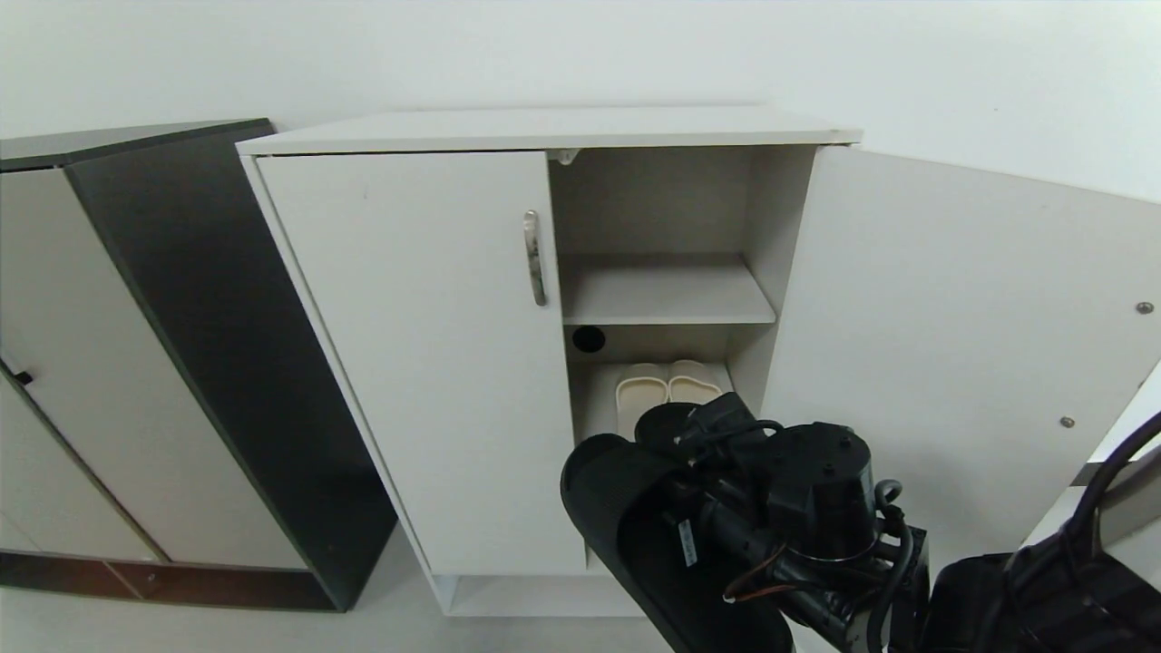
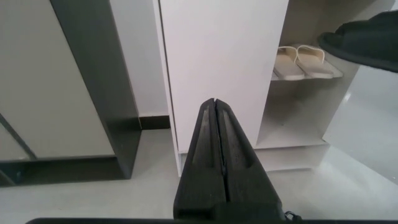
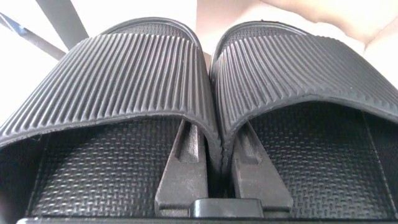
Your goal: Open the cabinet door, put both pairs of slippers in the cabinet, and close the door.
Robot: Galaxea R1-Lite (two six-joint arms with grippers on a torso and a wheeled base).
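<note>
We see the cabinet with its right door swung wide open and its left door closed. The beige slippers lie side by side on the lower shelf inside the open half.

The black slippers are in the air in front of that opening, outside the cabinet, nearer to us and lower than the beige pair. The right claw pinches them. One of its fingers is tucked under each ribbed strap, and the two inner sides of the slippers are squeezed together between the fingers. The pair reaches forward past the claw, side by side and touching.

The left claw is low in front of the closed door, pressed together on nothing and well apart from both pairs.
</note>
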